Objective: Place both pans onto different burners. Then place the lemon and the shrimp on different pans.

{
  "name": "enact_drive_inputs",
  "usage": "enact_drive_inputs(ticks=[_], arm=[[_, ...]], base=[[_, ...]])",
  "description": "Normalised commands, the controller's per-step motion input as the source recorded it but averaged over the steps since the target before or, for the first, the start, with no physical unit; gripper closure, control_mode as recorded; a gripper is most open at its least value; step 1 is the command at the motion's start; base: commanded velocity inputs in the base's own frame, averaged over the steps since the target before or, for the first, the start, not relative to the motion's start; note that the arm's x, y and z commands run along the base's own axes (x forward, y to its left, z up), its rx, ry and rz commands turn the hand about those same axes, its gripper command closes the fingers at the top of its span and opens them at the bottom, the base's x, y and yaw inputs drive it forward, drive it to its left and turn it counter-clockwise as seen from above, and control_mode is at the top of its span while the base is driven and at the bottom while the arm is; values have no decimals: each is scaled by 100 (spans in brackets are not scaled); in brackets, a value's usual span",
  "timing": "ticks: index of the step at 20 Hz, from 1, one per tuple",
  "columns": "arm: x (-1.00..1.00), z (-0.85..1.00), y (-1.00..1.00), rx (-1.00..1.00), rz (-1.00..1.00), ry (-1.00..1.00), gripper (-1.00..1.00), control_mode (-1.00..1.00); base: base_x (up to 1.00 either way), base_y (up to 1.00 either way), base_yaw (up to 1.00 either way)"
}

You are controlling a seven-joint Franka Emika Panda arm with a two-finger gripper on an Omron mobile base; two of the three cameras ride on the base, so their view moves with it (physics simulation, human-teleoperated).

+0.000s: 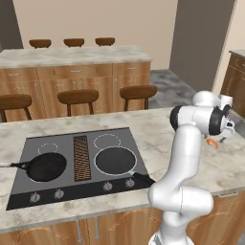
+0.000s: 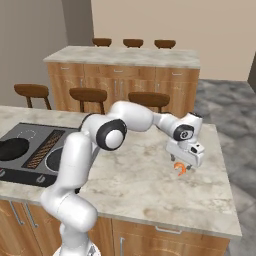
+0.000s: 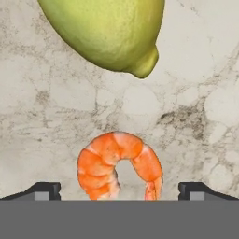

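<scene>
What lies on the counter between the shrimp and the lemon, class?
Nothing: in the hand view a bare strip of marble counter separates the shrimp from the lemon.

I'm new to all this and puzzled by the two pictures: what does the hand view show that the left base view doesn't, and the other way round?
Hand view alone: the lemon lying on the marble beyond the shrimp, and the open pincer tips on either side of the shrimp.

Left base view alone: the cooktop with two pans on separate burners, and the stools.

Both: the orange shrimp on the counter.
</scene>
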Motion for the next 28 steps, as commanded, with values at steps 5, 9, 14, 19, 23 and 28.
enact_drive_inputs(ticks=[5, 9, 14, 19, 23, 28], arm=[[12, -12, -2, 1, 0, 0, -100, -100], [0, -14, -3, 1, 0, 1, -100, -100], [0, -11, -1, 0, 0, 3, -100, -100], [0, -16, 0, 0, 0, 1, -100, -100], [6, -9, -5, 1, 0, 0, -100, -100], [1, -34, 0, 0, 0, 0, 100, -100]], base=[[0, 0, 0], [0, 0, 0], [0, 0, 0], [0, 0, 0], [0, 0, 0], [0, 0, 0]])
